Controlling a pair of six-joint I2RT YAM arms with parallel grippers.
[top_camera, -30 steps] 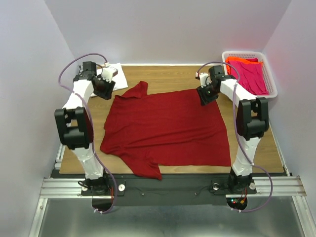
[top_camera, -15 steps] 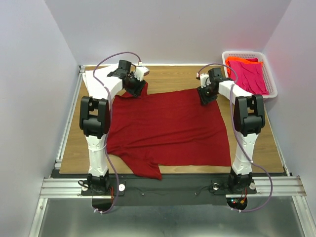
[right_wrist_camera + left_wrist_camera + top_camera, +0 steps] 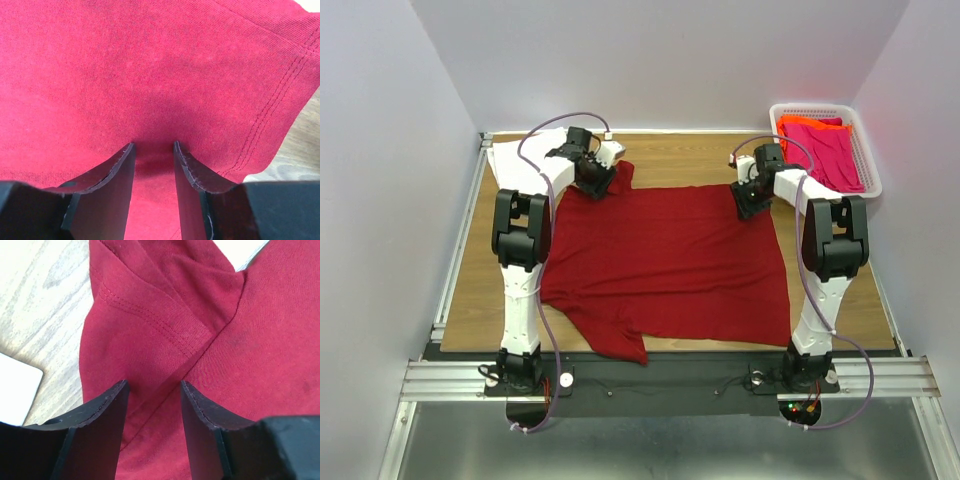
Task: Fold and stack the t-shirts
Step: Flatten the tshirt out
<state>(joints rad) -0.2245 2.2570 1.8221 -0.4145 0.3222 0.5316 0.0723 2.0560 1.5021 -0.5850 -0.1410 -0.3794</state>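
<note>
The large dark red t-shirt (image 3: 665, 265) lies spread flat on the wooden table. My left gripper (image 3: 595, 180) is at its far left sleeve (image 3: 160, 315); the fingers stand apart over the armpit seam with flat cloth between them, so it is open. At the shirt's far right corner, my right gripper (image 3: 752, 200) is part open over the red cloth (image 3: 154, 150) near the stitched hem (image 3: 270, 115). A white t-shirt (image 3: 505, 155) lies at the far left corner. Pink (image 3: 830, 150) and orange (image 3: 800, 123) t-shirts lie in the basket.
The white lattice basket (image 3: 873, 185) stands at the table's far right edge. Bare wood (image 3: 680, 155) shows behind the red shirt and along both sides (image 3: 485, 280). A white patch (image 3: 15, 392) shows on the wood beside the sleeve.
The left arm swung in from the white shirt onto the red sleeve. The right gripper moved right, and the shirt's far right corner and whole body shifted right with it.
</note>
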